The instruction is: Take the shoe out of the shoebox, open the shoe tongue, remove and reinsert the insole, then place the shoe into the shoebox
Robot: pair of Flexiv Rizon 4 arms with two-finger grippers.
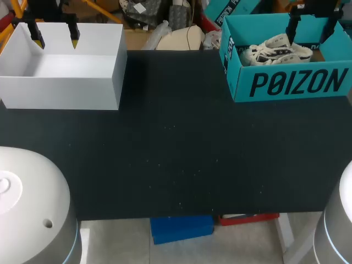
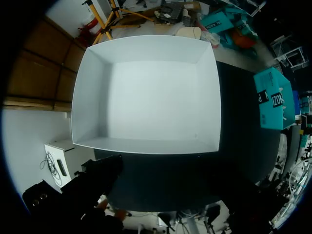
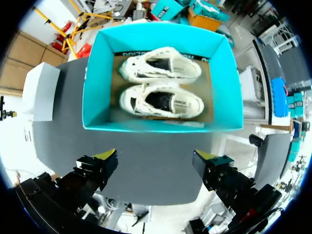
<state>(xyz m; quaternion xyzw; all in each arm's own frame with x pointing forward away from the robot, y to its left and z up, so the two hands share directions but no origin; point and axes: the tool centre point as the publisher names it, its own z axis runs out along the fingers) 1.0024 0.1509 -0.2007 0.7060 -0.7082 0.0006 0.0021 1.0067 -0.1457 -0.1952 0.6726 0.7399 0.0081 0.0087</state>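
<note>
A teal shoebox (image 1: 291, 82) stands open at the table's back right, holding a pair of white shoes (image 1: 275, 49) with dark trim. In the right wrist view the two shoes (image 3: 161, 100) lie side by side on brown card inside the shoebox (image 3: 92, 97). My right gripper (image 1: 312, 25) hangs above the box, open, its yellow-tipped fingers (image 3: 105, 156) wide apart with nothing between them; the gripper (image 3: 156, 156) is clear of the shoes. My left gripper (image 1: 55, 36) hovers open over a white box, far from the shoes.
An empty white box (image 1: 60, 93) sits at the back left; its bare inside (image 2: 156, 92) fills the left wrist view. The black tabletop (image 1: 176, 148) stretches between the two boxes. White robot bases (image 1: 27, 209) stand at the front corners.
</note>
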